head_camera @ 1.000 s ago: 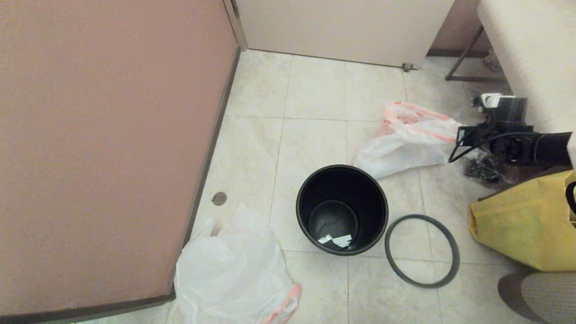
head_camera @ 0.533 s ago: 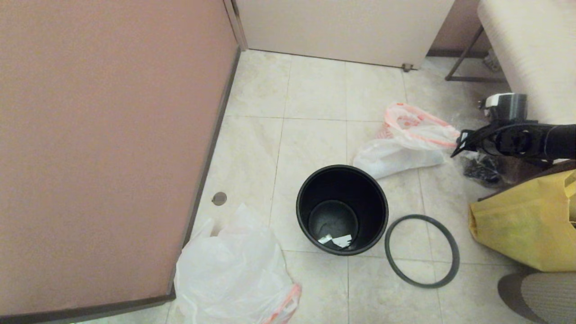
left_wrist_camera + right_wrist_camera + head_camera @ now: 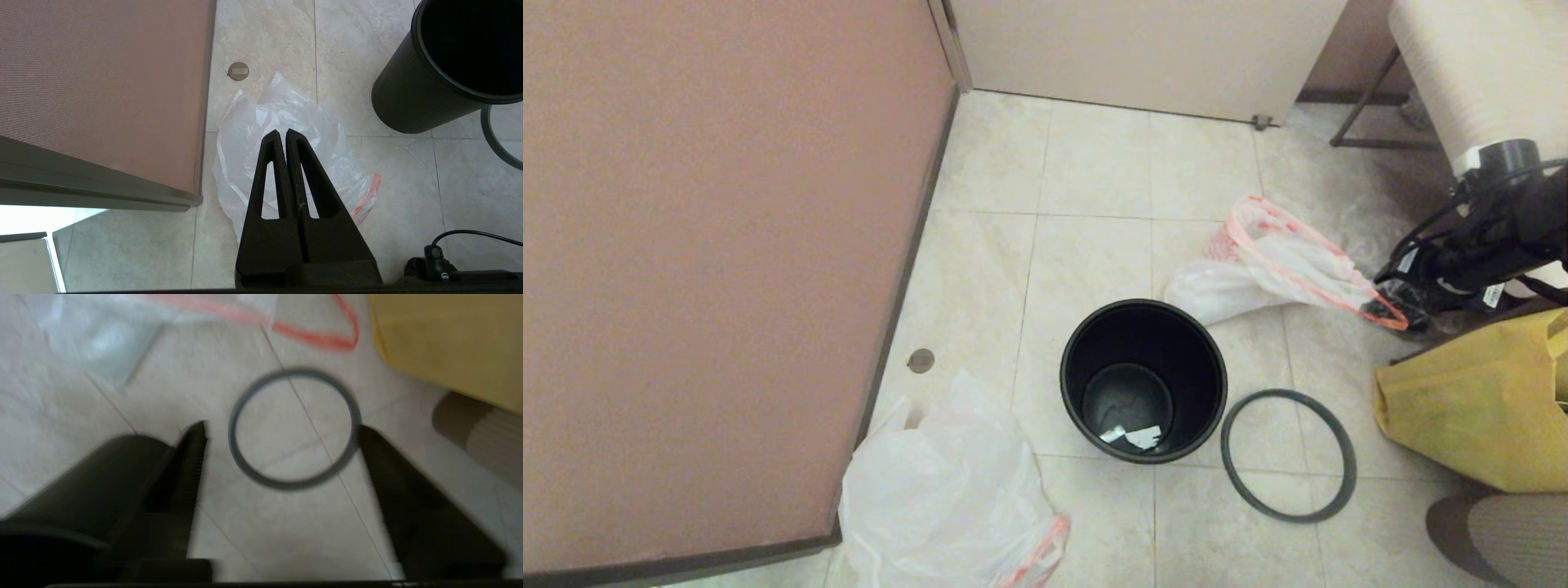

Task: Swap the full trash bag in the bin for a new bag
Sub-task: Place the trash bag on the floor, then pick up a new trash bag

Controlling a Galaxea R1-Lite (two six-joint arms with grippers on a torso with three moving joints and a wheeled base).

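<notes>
right gripper (image 3: 282, 428): jaws spread, empty, above grey hoop (image 3: 1288, 454) | left gripper (image 3: 282, 134): clenched, empty | bin (image 3: 1143, 380): unlined

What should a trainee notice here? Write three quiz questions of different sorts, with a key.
1. True or false: the grey hoop sits on the bin.
2. What lies inside the bin? A) the new bag B) white scraps C) bottles
3. Fill in: the left pincer is ___ (open or shut).

Key: 1 false, the hoop lies on the floor beside the bin; 2 B; 3 shut.
</notes>
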